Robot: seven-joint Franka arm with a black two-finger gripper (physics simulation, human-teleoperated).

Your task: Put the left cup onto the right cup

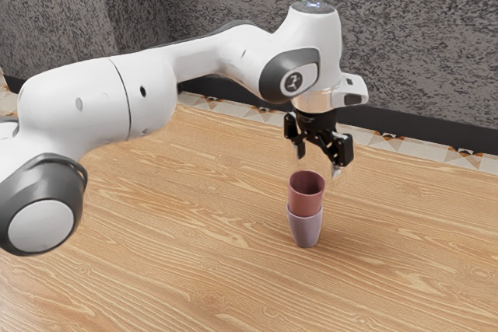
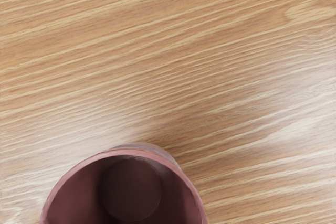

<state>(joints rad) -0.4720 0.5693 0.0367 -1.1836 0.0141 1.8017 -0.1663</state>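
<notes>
A reddish-brown cup [image 1: 306, 191] sits nested in the mouth of a mauve cup [image 1: 304, 228], and the stack stands upright on the wooden table [image 1: 194, 254]. My gripper [image 1: 317, 159] hangs just above and slightly behind the top cup's rim, open, with nothing between its fingers. In the wrist view I look down into the reddish-brown cup [image 2: 126, 187], seeing its round bottom, with a sliver of the mauve cup's rim [image 2: 163, 153] beside it.
The wooden table stretches wide around the stack. A dark baseboard and patterned trim [image 1: 412, 145] run along the grey stone wall behind it. My white arm [image 1: 156, 91] reaches in from the exterior view's left.
</notes>
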